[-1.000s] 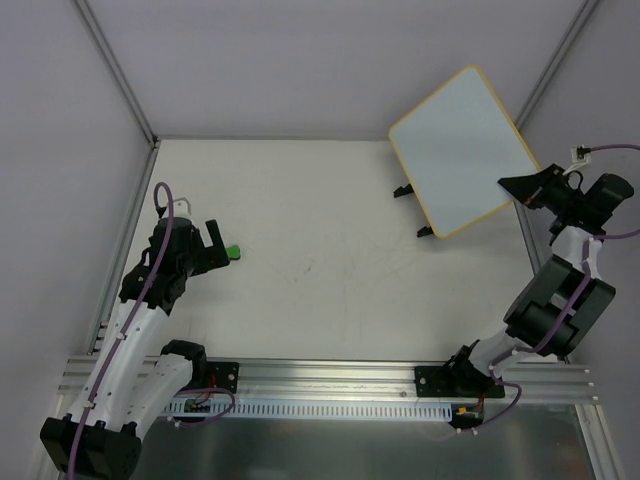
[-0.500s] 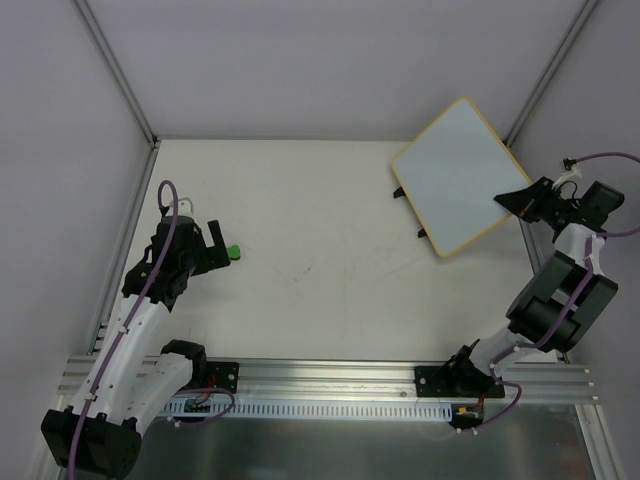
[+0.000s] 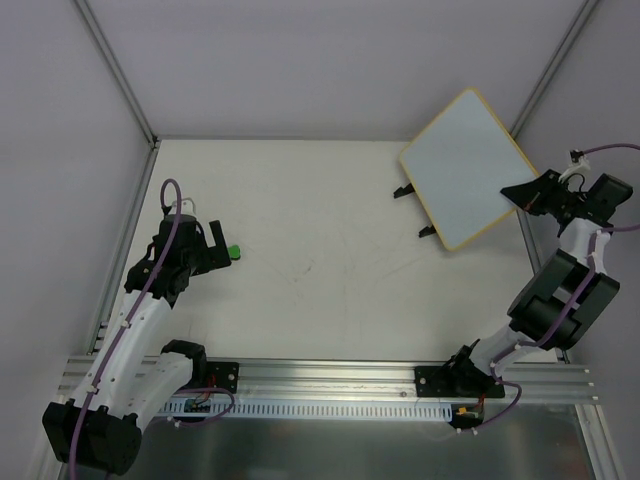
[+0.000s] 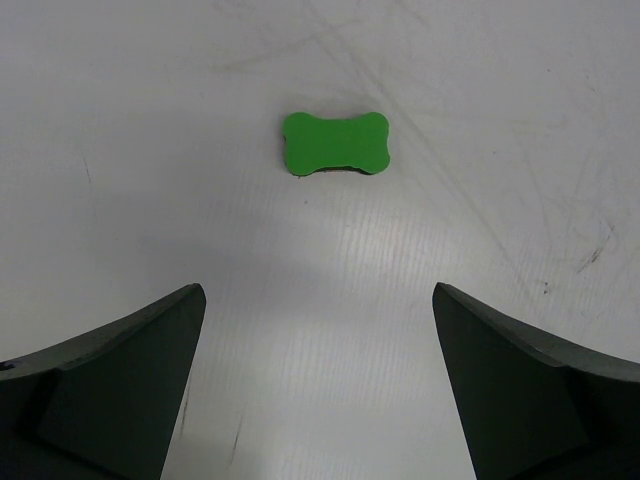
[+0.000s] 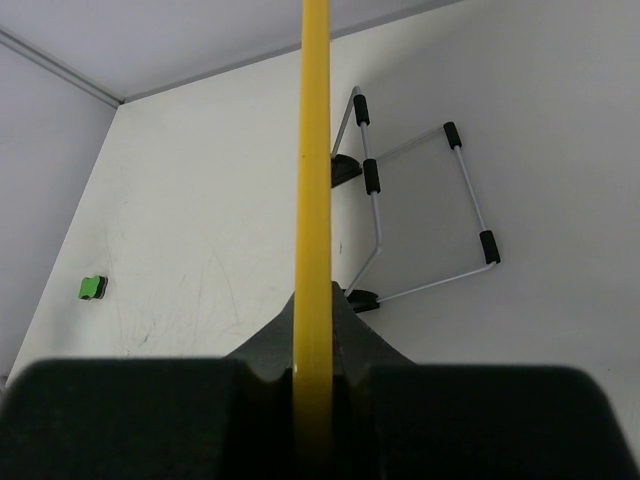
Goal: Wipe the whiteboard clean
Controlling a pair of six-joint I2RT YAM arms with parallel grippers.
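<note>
The whiteboard [image 3: 468, 165], white with a yellow-tan frame and a blank face, hangs tilted in the air at the back right. My right gripper [image 3: 522, 195] is shut on its right edge. In the right wrist view that edge [image 5: 313, 150] runs as a yellow strip straight up from my shut gripper [image 5: 312, 310]. A small green eraser [image 3: 232, 252] lies on the table at the left. My left gripper [image 3: 212, 250] hovers just left of it, open and holding nothing. In the left wrist view the eraser [image 4: 335, 142] lies ahead of the wide-open gripper [image 4: 318, 290].
A wire stand [image 5: 371, 176] with black feet [image 3: 404, 191] sits on the table under the lifted board, near the back right corner. Grey walls close in the left, back and right sides. The arms' rail [image 3: 330, 375] runs along the near edge.
The right gripper has shifted the held whiteboard slightly, down and then back up to the right. The left gripper has stayed in place; the eraser has not moved.
</note>
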